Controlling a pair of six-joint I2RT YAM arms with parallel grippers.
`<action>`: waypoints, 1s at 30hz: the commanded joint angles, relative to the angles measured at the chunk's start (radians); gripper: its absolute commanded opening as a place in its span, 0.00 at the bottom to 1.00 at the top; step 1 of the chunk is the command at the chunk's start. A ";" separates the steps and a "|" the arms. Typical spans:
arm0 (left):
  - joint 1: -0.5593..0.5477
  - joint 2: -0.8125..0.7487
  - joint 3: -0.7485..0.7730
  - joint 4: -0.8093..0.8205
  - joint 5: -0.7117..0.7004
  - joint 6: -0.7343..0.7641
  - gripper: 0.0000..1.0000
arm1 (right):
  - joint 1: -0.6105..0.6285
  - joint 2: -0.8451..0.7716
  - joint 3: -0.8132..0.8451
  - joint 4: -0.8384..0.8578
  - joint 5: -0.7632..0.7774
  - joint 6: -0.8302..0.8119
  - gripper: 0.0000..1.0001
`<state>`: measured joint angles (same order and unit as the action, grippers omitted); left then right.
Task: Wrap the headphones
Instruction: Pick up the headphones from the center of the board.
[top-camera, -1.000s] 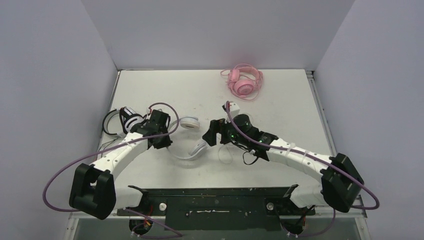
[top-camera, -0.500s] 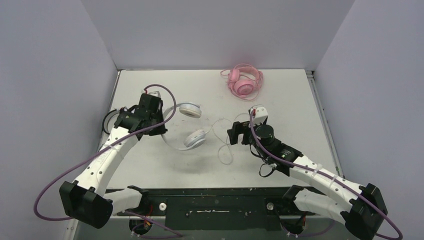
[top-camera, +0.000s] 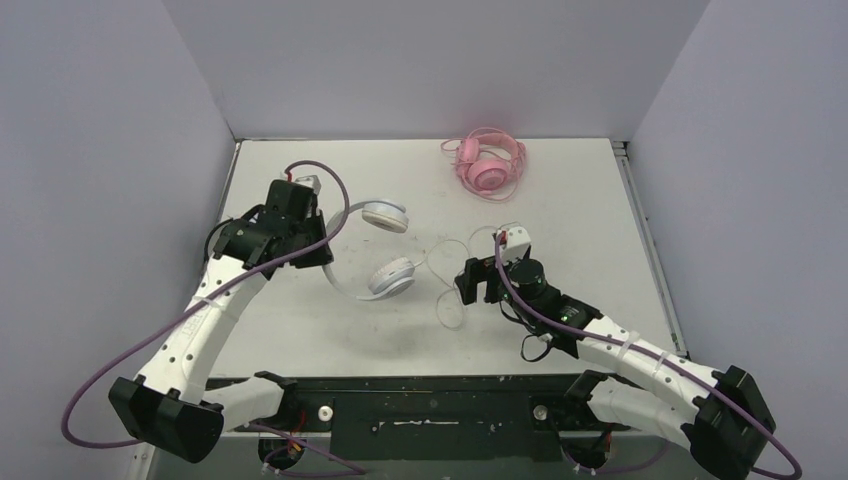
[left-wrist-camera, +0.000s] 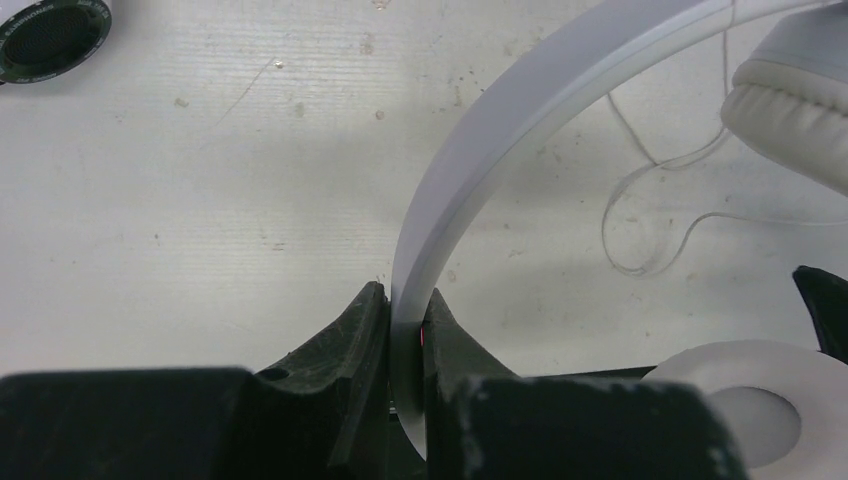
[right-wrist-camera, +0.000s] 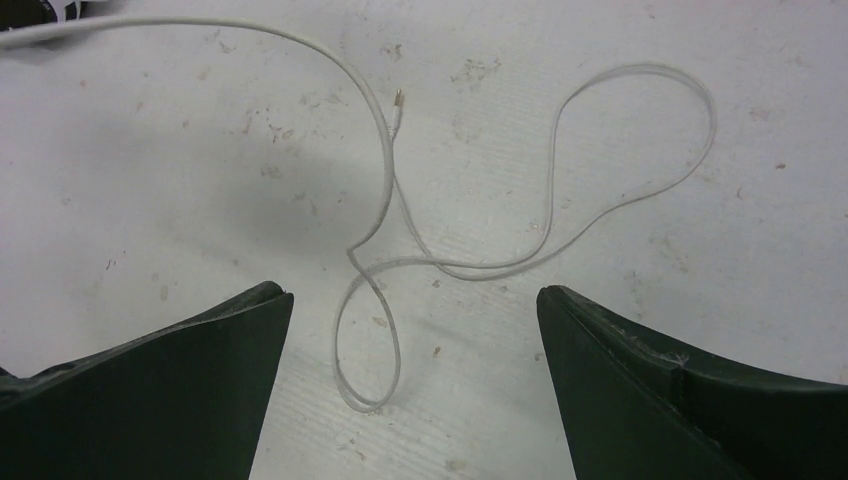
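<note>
Three headsets: I see pink headphones (top-camera: 488, 165) at the far edge of the table (top-camera: 580, 230), white headphones (top-camera: 390, 275) mid-table, and a black-and-white headset (top-camera: 214, 245) partly hidden by my left arm.
Left gripper (left-wrist-camera: 405, 315): pinched on the white headband (left-wrist-camera: 470, 150).
Right gripper (right-wrist-camera: 412, 295): spread wide above the loose white cable (right-wrist-camera: 388, 150).

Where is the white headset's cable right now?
Top view, mid-table: the white cable lies loose between the white headset and the open right gripper.
</note>
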<state>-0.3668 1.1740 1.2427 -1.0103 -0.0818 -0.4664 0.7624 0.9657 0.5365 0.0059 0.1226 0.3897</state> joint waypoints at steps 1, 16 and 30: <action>0.002 -0.046 0.083 0.015 0.077 -0.016 0.00 | -0.014 -0.005 -0.002 0.071 -0.048 0.021 0.97; 0.000 -0.048 0.172 0.014 0.287 -0.024 0.00 | -0.061 0.102 -0.016 0.397 -0.235 -0.003 0.66; -0.099 -0.005 0.080 0.063 0.125 0.125 0.00 | -0.064 0.011 0.258 0.162 -0.166 -0.285 0.00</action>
<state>-0.4034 1.1545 1.3109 -1.0294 0.1207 -0.3962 0.7010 1.0092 0.6838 0.2008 -0.0151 0.2333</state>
